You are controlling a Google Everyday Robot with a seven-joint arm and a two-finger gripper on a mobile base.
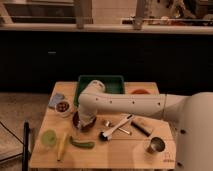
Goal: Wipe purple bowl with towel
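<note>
A dark purple bowl (78,122) sits on the wooden table (100,157), left of centre and in front of the green tray. My white arm reaches in from the right, and its wrist bends down over the bowl. My gripper (86,124) is low at the bowl's right side and covers most of it. A pale blue-grey cloth (55,99), possibly the towel, lies at the table's left edge behind a small bowl. I cannot see whether anything is in the gripper.
A green tray (110,82) stands at the back, with an orange bowl (140,92) to its right. A small bowl of nuts (63,106), a green cup (48,137), a banana (61,146) and a green vegetable (82,144) lie left. A white utensil (117,127), a black object (141,126) and a metal cup (155,145) lie right.
</note>
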